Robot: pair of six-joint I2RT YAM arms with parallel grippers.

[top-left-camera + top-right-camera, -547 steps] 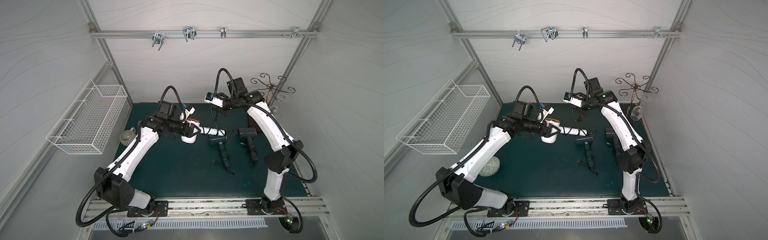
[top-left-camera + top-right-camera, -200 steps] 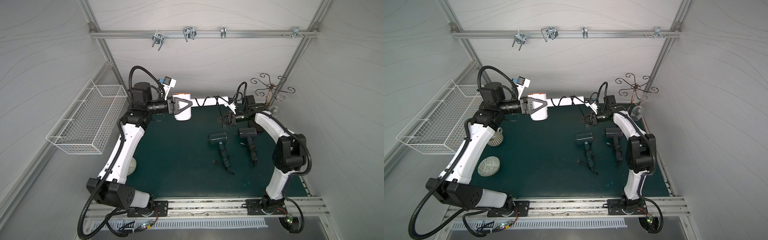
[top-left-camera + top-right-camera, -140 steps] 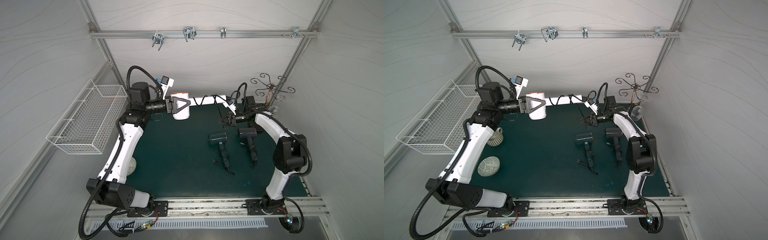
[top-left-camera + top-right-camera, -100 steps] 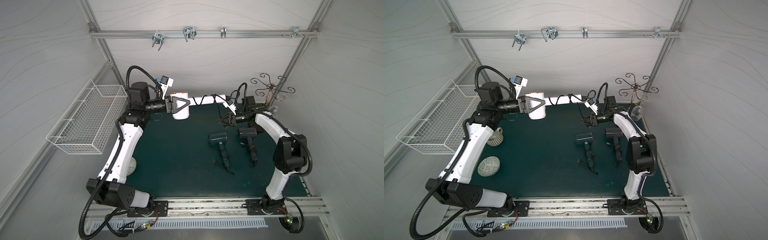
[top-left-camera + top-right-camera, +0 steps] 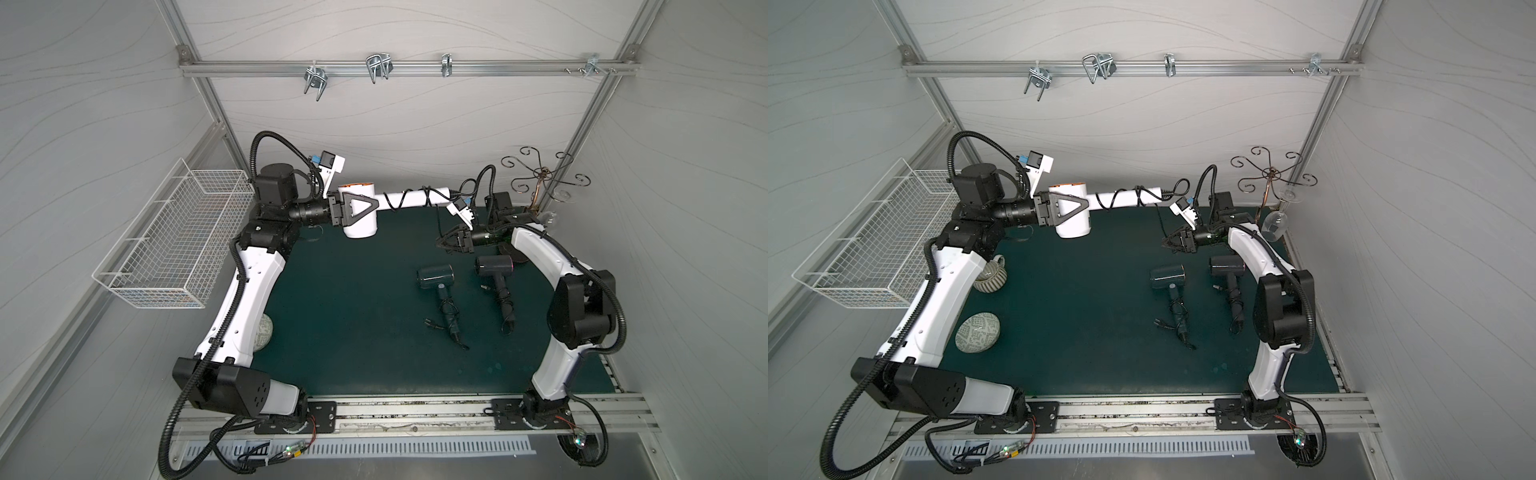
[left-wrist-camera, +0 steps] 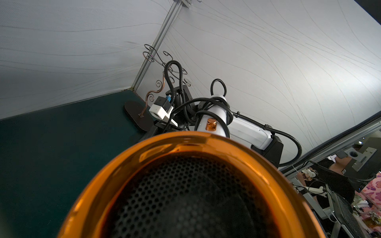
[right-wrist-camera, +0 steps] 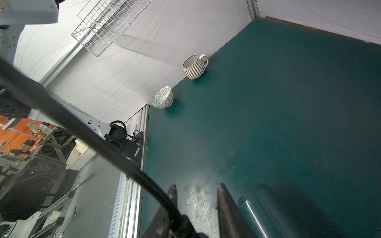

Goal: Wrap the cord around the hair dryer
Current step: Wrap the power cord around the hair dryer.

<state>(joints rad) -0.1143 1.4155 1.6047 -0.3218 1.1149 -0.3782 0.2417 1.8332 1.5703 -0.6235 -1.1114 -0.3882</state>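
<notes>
white hair dryer [image 5: 362, 229]: I read no brand or lettering on it.
bowl [image 7: 163, 97]: printed pattern only, no words.
mug [image 7: 193, 69]: stripes only, nothing to read.

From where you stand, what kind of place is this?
Likely a robot test cell: two arms bolted to a rail, white walls on metal framing, household props like hair dryers on a green mat.
</notes>
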